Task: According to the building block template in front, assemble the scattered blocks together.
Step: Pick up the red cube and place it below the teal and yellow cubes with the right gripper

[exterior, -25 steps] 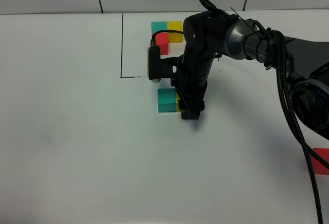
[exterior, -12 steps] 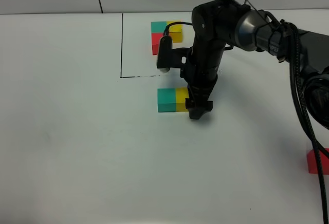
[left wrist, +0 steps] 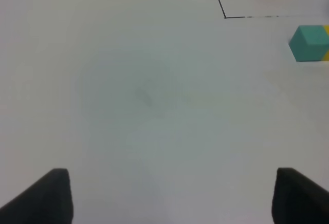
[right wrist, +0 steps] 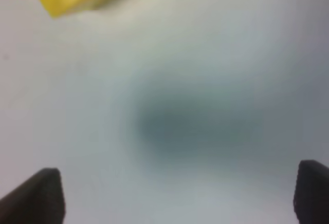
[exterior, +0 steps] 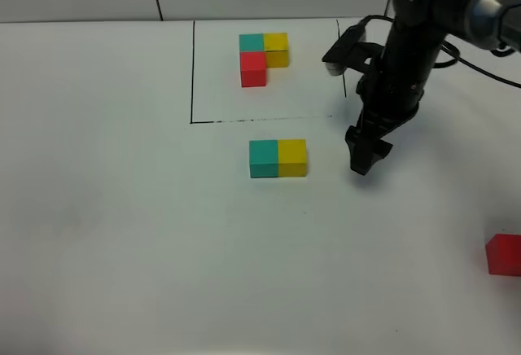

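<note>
As the teal block [exterior: 263,159] and yellow block [exterior: 292,157] sit touching in a left-right row just near of the black frame line [exterior: 193,70], only the red block [exterior: 505,255] is not yet joined. It sits at the right edge of the tabletop [exterior: 122,233], well apart from the pair.

Key relation: red lies to the right of the right pincer [exterior: 361,159] and nearer. That pincer hangs just right of the yellow block, not touching it, fingers spread with nothing between them.

The left pincer [left wrist: 167,198] is also spread and empty. It is out of the high view and sees the teal block from well off, so my read is that the right arm is the nearer one for red.

Red is a cube, so no long axis. It is partly cut off at the view's edge; its faces look about square to the pair, so I'd judge little wrist turn is needed.

In the building block template [exterior: 262,54], teal-yellow runs left-right and red sits on teal's near side. The loose pair's long axis matches, teal on the left. Likely slot for red: touching teal's near face.
</note>
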`<action>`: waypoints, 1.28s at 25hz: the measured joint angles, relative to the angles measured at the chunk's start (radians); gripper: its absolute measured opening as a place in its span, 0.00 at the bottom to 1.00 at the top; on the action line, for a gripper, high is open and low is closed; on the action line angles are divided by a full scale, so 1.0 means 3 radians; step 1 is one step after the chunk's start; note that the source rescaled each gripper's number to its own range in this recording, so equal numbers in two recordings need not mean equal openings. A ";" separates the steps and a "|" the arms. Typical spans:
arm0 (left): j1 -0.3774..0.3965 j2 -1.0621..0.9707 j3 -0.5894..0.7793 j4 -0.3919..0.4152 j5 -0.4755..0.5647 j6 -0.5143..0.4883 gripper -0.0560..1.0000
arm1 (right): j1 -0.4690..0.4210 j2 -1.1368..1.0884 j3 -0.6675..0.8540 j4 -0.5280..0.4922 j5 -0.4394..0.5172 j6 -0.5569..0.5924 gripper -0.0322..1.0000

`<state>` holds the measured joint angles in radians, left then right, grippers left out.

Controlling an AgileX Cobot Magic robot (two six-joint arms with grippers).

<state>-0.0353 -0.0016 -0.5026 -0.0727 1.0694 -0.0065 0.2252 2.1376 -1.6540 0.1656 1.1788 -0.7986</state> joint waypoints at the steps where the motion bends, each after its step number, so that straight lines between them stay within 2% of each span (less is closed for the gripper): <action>1: 0.0000 0.0000 0.0000 0.0000 0.0000 0.0000 0.77 | -0.0053 -0.0096 0.0159 0.0029 -0.0050 0.0049 0.86; 6: 0.0000 0.0000 0.0000 0.0000 0.0000 0.0000 0.77 | -0.0259 -0.0677 0.1089 0.0062 -0.0500 0.0456 0.86; 13: 0.0000 0.0000 0.0000 0.0000 0.0000 0.0000 0.77 | -0.0574 -0.1764 0.2325 0.0009 -0.1241 0.1332 0.86; 18: 0.0000 0.0000 0.0000 0.0000 0.0000 0.0000 0.77 | -0.0866 -0.2219 0.2737 -0.0182 -0.1294 0.1946 0.86; 22: 0.0000 0.0000 0.0000 0.0000 0.0000 -0.0003 0.77 | -0.1089 -0.2289 0.2837 -0.0254 -0.1174 0.2281 0.85; 27: 0.0000 0.0000 0.0000 0.0000 0.0000 -0.0003 0.77 | -0.1161 -0.2293 0.2984 -0.0329 -0.1148 0.2355 0.84; 32: 0.0000 0.0000 0.0000 0.0000 0.0000 -0.0003 0.77 | -0.1163 -0.2296 0.3323 -0.0370 -0.1545 0.2361 0.84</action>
<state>-0.0353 -0.0016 -0.5026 -0.0727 1.0694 -0.0075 -0.1236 1.4487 -0.6570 0.0545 0.7154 -0.0901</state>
